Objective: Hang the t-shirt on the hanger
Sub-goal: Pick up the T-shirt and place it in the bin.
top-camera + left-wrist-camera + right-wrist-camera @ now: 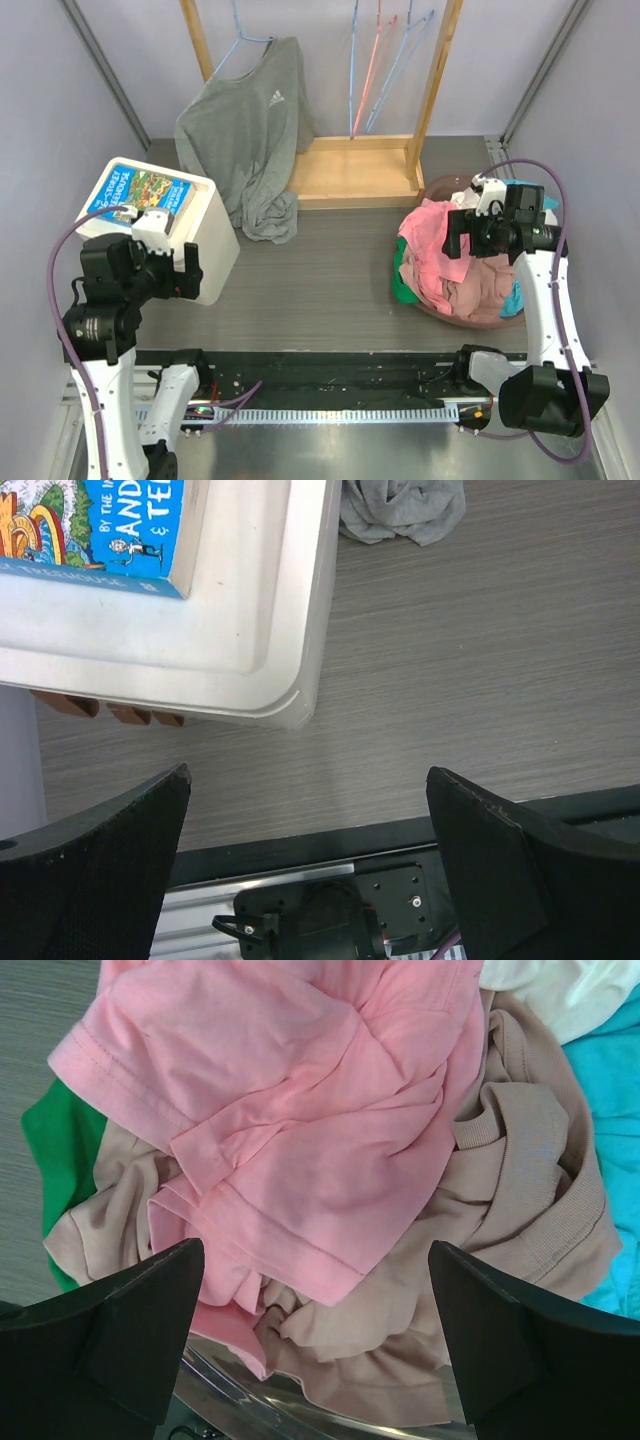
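book cover (110, 530), "BY THE", "AND"

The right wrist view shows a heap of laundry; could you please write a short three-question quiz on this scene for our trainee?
1. True or false: the right hand is shut on the t-shirt.
2. Which garment lies topmost under the right hand? A) the green garment B) the t-shirt C) the turquoise garment
3. What lies on the white box near the left hand?
Key: 1 false, the hand is open above it; 2 B; 3 a book.
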You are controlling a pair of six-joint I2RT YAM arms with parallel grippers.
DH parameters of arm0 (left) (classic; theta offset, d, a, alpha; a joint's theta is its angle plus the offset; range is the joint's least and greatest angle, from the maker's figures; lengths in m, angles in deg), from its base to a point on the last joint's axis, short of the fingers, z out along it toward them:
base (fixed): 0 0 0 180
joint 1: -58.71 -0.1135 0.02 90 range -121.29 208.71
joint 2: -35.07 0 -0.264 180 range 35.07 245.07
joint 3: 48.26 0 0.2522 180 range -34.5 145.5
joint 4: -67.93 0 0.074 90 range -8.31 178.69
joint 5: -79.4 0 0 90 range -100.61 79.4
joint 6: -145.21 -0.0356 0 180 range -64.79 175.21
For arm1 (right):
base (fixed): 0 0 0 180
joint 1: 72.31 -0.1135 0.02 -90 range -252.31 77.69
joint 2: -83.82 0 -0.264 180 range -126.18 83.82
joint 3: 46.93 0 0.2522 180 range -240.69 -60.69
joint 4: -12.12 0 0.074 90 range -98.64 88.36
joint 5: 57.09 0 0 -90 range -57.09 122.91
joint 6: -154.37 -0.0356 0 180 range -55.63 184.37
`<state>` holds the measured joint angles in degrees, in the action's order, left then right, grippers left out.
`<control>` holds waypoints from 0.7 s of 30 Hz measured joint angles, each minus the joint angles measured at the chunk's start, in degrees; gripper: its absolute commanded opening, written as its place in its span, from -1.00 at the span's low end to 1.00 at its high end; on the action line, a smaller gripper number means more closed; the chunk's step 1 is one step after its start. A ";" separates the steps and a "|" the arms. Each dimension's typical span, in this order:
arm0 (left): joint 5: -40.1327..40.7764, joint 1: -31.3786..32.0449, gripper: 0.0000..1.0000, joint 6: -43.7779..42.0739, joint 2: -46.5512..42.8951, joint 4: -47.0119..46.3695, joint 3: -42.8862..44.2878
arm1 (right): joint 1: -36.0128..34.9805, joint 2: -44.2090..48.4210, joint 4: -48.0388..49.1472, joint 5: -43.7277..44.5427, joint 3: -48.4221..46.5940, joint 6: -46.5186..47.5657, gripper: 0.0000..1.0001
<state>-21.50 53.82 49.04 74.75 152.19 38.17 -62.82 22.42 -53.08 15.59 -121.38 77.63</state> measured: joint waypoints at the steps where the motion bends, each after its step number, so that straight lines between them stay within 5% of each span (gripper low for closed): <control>1: -0.04 0.00 1.00 0.02 0.37 -0.04 0.11 | 0.00 -0.59 0.07 0.00 -0.04 -0.13 0.99; 16: -8.46 0.00 1.00 1.66 2.25 -2.27 4.00 | -0.44 -16.46 11.37 -0.20 -2.51 -6.84 0.99; 21: -9.25 0.00 0.99 1.73 1.75 -3.06 3.63 | -1.49 -22.99 16.96 -1.22 -4.57 -10.99 0.81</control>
<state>-30.75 53.82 50.77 76.50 149.13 41.80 -64.30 -0.58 -36.12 14.37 -125.94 66.63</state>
